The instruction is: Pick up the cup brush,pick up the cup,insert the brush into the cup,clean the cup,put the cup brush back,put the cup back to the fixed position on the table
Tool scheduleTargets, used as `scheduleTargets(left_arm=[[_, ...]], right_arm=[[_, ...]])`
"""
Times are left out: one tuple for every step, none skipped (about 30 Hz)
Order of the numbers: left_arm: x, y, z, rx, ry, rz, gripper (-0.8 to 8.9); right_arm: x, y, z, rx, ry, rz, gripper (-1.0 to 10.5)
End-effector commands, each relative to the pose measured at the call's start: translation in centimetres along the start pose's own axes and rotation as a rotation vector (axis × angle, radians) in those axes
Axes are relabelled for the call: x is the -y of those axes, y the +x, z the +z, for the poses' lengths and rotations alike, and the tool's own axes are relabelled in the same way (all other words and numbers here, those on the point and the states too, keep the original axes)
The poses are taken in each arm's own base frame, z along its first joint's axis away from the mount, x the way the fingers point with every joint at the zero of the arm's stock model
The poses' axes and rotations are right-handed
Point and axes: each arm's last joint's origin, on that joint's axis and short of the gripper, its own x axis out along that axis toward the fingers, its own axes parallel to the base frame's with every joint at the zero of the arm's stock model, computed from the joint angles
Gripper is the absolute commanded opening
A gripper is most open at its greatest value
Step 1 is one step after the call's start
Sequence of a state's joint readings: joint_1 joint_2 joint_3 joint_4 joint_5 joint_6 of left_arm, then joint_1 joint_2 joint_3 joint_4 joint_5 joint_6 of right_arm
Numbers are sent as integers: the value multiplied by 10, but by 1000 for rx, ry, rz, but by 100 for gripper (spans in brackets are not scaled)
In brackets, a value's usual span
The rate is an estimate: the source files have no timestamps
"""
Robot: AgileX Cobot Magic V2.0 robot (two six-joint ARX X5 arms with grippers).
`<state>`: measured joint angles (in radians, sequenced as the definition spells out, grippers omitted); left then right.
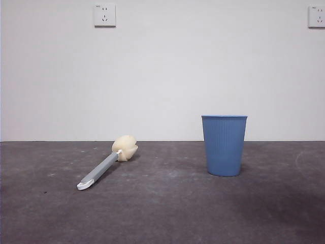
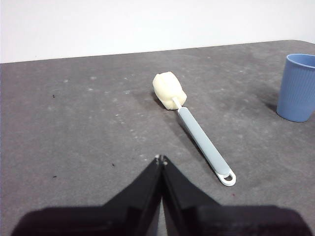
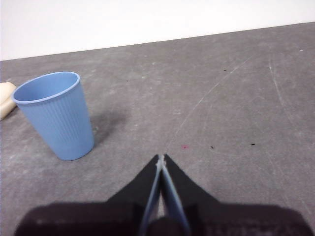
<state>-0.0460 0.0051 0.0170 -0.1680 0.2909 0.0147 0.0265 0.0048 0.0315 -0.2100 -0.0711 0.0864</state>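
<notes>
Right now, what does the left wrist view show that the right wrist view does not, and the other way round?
Only the left wrist view shows the whole cup brush lying on the table, grey handle and white looped tip included, and the left claw, shut and empty. Only the right wrist view shows the full cup, upright, with its open rim, and the right claw, also shut and empty. Both share the table, the blue cup (cut off at the left view's edge) and the brush's cream sponge head, which in the right view is only a sliver.

A bare lab-like test room: plain white wall [image 1: 162, 76], wall sockets [image 1: 104, 14], scuffed grey table [image 1: 162, 213].
</notes>
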Motion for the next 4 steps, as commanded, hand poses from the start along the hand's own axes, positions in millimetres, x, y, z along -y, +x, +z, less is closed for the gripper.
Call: scheduleTargets(left_arm=[[0, 1, -4, -7, -6, 2, -4], [0, 1, -4, -7, -6, 3, -4], [0, 1, -4, -7, -6, 3, -4], [0, 1, -4, -7, -6, 3, -4]], right_arm=[[0, 1, -4, -8, 10, -1, 2], [0, 1, -4, -8, 10, -1, 2], [0, 1, -4, -8, 10, -1, 2], [0, 1, -4, -8, 10, -1, 2]])
